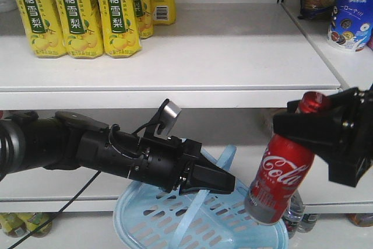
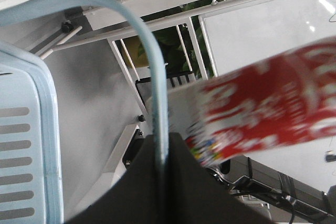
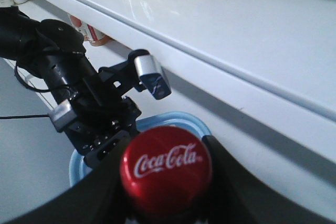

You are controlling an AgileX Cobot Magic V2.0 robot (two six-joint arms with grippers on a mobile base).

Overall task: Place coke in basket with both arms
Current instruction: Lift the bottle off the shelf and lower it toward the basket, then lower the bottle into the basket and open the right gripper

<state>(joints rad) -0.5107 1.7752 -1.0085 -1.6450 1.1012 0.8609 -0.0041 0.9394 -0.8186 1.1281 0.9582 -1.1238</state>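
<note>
The left end effector is closed on the thin handle of the basket, which seems to hang from it below the shelf, though the blurred left wrist view leaves the bite unclear. To its right the coke hangs tilted, its lower end at the basket's right rim and its top clamped in the right end effector. Released this tilted, it could strike the rim, swing the basket on its handle and fall outside.
</note>
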